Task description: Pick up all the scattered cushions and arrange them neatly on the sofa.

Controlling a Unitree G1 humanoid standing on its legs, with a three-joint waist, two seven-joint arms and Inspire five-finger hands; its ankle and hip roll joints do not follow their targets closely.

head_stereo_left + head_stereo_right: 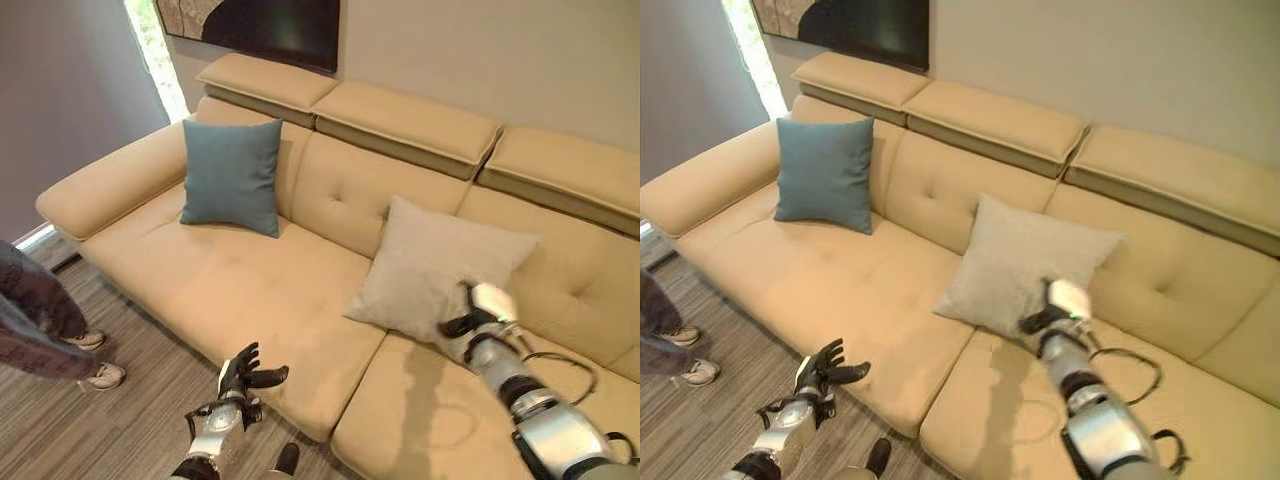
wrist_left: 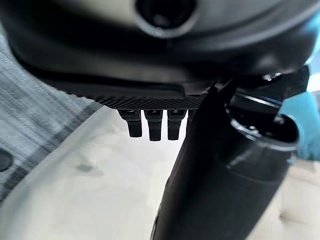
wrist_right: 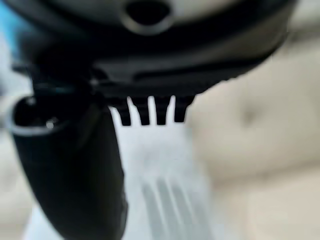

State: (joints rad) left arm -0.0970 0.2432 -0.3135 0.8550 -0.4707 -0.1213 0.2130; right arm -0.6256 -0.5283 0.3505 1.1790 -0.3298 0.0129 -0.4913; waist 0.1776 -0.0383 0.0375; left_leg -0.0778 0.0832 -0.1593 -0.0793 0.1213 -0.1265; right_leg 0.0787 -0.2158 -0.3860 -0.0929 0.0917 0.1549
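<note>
person (image 1: 40,320): being cut off by the frame edge, legs and shoes showing
wall picture (image 1: 260,25): being cropped at the top
beige cushion (image 1: 435,268): lower corner hiding behind right hand (image 1: 480,320)

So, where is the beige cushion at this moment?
The beige cushion leans against the sofa backrest near the middle, right of the blue cushion, with the right hand at its lower edge.

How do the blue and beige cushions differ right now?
The blue cushion stands upright against the sofa backrest near the armrest. The beige cushion leans tilted at the middle and looks larger. The right hand is at the beige cushion's lower edge; nothing touches the blue one, and the left hand hangs open off the seat's front. Both are square and on the seat.
</note>
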